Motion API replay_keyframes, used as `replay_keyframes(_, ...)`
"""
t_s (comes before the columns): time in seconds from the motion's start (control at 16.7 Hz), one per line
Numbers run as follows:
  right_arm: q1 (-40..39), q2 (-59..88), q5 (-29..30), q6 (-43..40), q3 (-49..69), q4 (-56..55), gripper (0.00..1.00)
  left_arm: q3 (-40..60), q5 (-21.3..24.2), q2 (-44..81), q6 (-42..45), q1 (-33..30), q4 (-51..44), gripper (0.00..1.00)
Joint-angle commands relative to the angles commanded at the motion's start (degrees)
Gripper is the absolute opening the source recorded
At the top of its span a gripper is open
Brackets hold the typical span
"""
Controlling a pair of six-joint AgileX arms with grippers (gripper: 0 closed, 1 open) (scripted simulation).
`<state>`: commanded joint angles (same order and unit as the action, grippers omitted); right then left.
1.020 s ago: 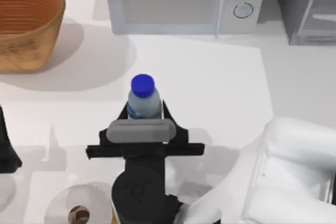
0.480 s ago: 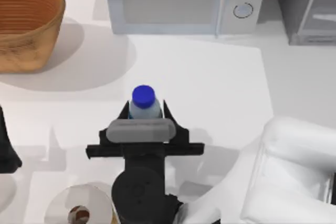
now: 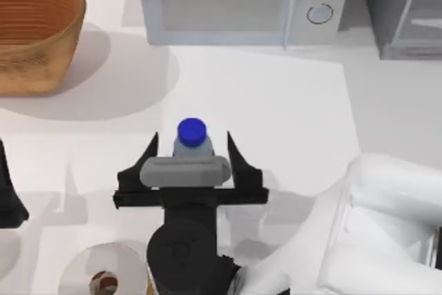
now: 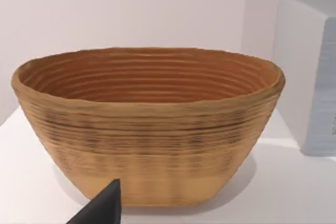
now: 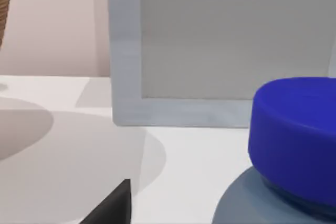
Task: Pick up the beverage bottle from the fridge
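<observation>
From above, my right gripper (image 3: 191, 144) sits mid-table with its fingers spread apart, and the bottle (image 3: 192, 141) stands upright between them, its blue cap (image 3: 191, 130) just ahead of the wrist block. I see a gap on each side of the bottle. The fridge (image 3: 404, 8) is far ahead and to the right, the microwave (image 3: 242, 1) straight ahead. My left arm (image 3: 8, 195) is parked at the table's left edge.

Left wrist: a basket (image 4: 147, 124) close ahead.

Right wrist: the bottle's cap (image 5: 294, 140) looms close, microwave (image 5: 220, 51) behind
</observation>
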<state>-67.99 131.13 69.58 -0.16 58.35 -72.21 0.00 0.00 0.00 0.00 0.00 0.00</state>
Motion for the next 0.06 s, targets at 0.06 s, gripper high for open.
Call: replay_keyframes(0.06,0.00,0.00,0.00,0.00,0.00,0.00,1.00,0.00,0.00,0.00,0.00,0.00,0.00,1.00)
